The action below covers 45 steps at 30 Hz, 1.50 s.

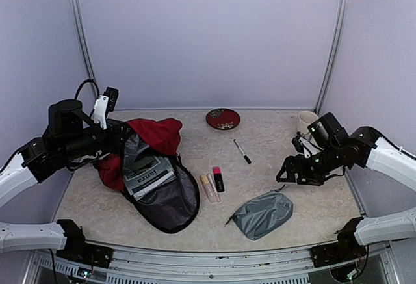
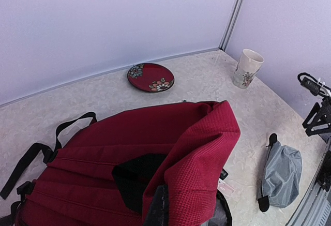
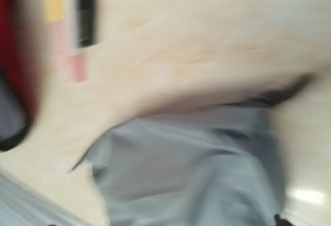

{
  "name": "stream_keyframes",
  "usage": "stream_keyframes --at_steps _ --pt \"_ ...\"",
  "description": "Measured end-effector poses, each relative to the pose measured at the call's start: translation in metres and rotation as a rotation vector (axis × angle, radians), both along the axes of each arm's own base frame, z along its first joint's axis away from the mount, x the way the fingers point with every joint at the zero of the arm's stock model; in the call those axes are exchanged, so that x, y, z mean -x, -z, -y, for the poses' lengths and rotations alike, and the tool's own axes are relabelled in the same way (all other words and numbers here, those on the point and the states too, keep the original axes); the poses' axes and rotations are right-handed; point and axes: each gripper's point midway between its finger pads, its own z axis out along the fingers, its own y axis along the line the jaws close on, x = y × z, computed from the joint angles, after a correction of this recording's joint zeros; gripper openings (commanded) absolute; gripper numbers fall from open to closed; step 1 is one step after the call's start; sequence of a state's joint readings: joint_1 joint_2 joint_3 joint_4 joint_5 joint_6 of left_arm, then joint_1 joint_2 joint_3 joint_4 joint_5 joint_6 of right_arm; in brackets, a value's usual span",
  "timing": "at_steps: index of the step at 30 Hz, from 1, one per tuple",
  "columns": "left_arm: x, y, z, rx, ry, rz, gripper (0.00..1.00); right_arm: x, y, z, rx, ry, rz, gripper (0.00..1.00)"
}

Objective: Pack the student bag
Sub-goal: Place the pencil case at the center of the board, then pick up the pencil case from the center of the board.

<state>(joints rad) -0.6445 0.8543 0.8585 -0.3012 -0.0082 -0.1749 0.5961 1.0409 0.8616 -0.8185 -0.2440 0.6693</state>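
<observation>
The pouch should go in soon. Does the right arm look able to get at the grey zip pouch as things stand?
Likely yes. The right gripper hovers close to the grey zip pouch, just to its right, with only bare table between them. The markers lie clear to its left.

Probably a robot lab cell: plain lilac panels (image 1: 208, 37) and metal posts (image 1: 81, 37) box in a pale bench (image 1: 292, 141), with a left arm (image 1: 32, 167) and right arm (image 1: 383, 157) mounted on a rail (image 1: 214, 258) at its near edge.
</observation>
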Motion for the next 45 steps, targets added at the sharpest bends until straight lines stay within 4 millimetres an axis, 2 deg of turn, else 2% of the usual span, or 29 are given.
stream_keyframes --at_steps 3,6,9,11,13,16,20,25,30,33,37,40,43,45 --pt "0.000 -0.001 0.000 0.001 0.001 0.003 0.00 -0.017 -0.017 0.004 0.077 -0.001 0.046 1.00" --pt "0.000 -0.001 0.000 -0.001 0.001 0.004 0.00 -0.037 -0.041 -0.017 0.081 -0.136 0.164 1.00" --pt "0.001 -0.001 -0.001 -0.003 0.002 0.003 0.00 -0.050 -0.042 -0.042 0.103 -0.310 0.238 1.00" --pt "0.002 0.000 -0.002 -0.006 0.002 0.002 0.00 -0.054 -0.028 -0.057 0.147 -0.448 0.268 1.00" --pt "0.003 0.000 -0.002 -0.011 0.004 0.004 0.00 -0.046 -0.005 -0.073 0.193 -0.631 0.280 1.00" --pt "0.004 0.001 -0.003 -0.020 0.008 0.006 0.00 -0.018 0.026 -0.094 0.205 -0.944 0.296 1.00" --pt "0.003 0.003 -0.001 -0.029 0.013 0.002 0.00 0.006 0.053 -0.106 0.192 -1.197 0.293 1.00" --pt "0.003 0.007 0.001 -0.042 0.023 -0.006 0.00 0.018 0.073 -0.109 0.190 -1.345 0.265 1.00" --pt "0.003 0.009 0.003 -0.050 0.036 -0.006 0.00 0.028 0.097 -0.096 0.253 -1.439 0.186 1.00" --pt "0.003 0.012 0.006 -0.051 0.053 -0.016 0.00 0.028 0.113 -0.088 0.296 -1.480 0.148 1.00" --pt "0.004 0.015 0.010 -0.052 0.073 -0.030 0.00 0.022 0.124 -0.089 0.307 -1.498 0.114 0.96" --pt "0.005 0.014 0.010 -0.049 0.077 -0.029 0.00 0.022 0.130 -0.091 0.304 -1.511 0.103 0.81" --pt "0.005 0.014 0.011 -0.048 0.080 -0.030 0.00 0.022 0.130 -0.092 0.300 -1.520 0.112 0.41" --pt "0.005 0.014 0.011 -0.048 0.081 -0.030 0.00 0.026 0.132 -0.091 0.304 -1.518 0.097 0.27"
